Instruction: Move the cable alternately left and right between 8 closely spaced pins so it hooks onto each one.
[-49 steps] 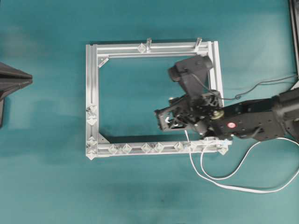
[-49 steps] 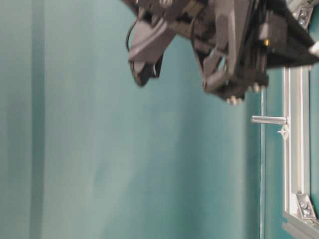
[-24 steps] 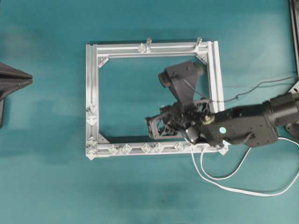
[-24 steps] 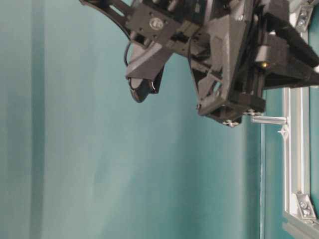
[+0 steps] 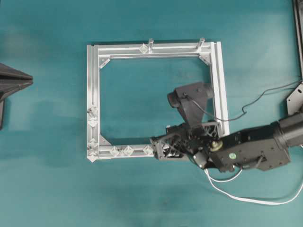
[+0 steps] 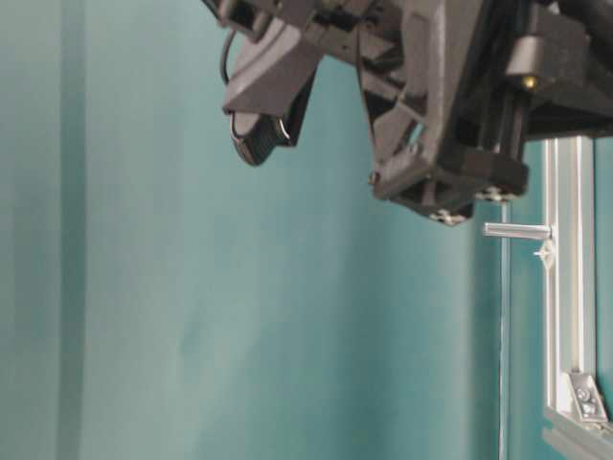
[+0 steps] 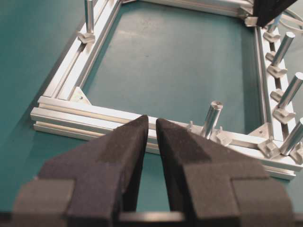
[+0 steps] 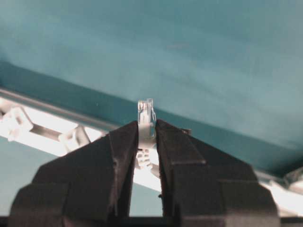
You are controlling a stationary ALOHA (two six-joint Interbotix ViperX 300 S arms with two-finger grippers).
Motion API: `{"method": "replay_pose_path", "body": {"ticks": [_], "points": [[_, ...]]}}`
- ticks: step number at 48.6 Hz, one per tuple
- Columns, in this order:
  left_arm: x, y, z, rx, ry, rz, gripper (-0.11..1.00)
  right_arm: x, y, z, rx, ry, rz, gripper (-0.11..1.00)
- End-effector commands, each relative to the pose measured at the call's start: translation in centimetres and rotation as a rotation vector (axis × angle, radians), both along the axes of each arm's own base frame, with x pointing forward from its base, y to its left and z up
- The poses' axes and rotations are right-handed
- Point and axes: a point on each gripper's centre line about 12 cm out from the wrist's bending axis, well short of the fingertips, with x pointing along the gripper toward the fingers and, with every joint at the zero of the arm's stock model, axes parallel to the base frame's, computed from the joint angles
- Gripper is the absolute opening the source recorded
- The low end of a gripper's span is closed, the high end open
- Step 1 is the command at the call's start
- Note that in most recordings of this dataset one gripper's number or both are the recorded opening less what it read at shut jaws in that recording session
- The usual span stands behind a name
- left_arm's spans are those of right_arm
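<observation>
The cable (image 5: 246,198) lies in white loops on the teal table (image 5: 47,189) off the frame's near right corner, as the overhead view has it, running from under the right arm out toward the table's right edge. Its small white plug (image 8: 146,118) stands clamped between the fingers of the right pincer (image 8: 147,135), the tip of the plug poking out past the fingertips. That pincer (image 5: 160,147) sits over the near rail of the aluminium frame (image 5: 92,94), right of the rail's middle, and the arm behind it covers the right half of that rail.

Of the pins (image 5: 128,151) along the near rail, only those on the left half show; the others are hidden under the arm. No cable can be seen on the visible ones. In the right wrist view the rail runs behind the plug with two studs (image 8: 19,120) to the left of it.

Two posts (image 5: 150,45) stand upright on the far rail. A shorter row of studs (image 5: 92,118) sits on the left rail.

The left pincer (image 7: 152,137) hangs off the frame's left side, nothing between its fingers (image 7: 128,146), which stand a narrow gap apart. At the left edge of the overhead view, only a dark tip of that arm (image 5: 12,82) shows.
</observation>
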Motion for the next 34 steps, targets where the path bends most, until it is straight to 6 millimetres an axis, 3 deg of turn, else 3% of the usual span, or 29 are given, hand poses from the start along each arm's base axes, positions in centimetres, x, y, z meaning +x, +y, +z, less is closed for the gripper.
{"method": "replay_pose_path", "body": {"ticks": [1,23,34], "points": [[0.1,0.1,0.4,-0.003,-0.008,0.005,0.21,0.4,1.0,1.3,0.017,-0.037,0.004,0.17],[0.1,0.1,0.5,-0.002,-0.010,0.003,0.21,1.4,3.3,1.3,0.048,-0.054,0.013,0.17],[0.1,0.1,0.5,-0.002,-0.010,0.005,0.21,0.9,3.9,1.1,0.053,-0.023,-0.002,0.17]]}}
